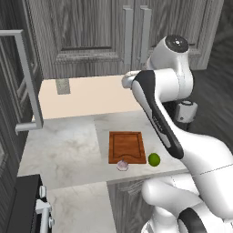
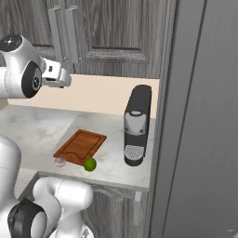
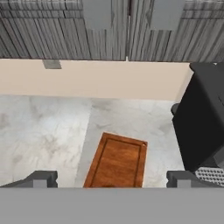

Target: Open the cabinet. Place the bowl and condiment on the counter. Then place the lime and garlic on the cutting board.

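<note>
The cabinet [image 1: 91, 32] hangs above the counter with both panelled doors shut; its two bar handles [image 1: 128, 38] meet at the middle seam [image 3: 127, 26]. My gripper [image 3: 111, 179] is open and holds nothing, hovering in front of the beige wall below the doors [image 1: 126, 82] [image 2: 64, 79]. On the marbled counter [image 1: 63, 145] lies the cutting board [image 1: 126, 146] [image 2: 80, 145] [image 3: 117, 162], bare. The garlic [image 1: 122, 164] [image 2: 60, 161] rests at the board's front edge. The lime [image 1: 154, 159] [image 2: 90, 163] sits on the counter by the board's front right corner. Bowl and condiment are hidden.
A black coffee machine [image 2: 136, 125] [image 3: 203, 127] stands right of the board. A tall dark panel [image 2: 200, 116] walls off the right side. At the left are a dark unit with a long grey bar handle [image 1: 28, 77] and a stove edge [image 1: 25, 205].
</note>
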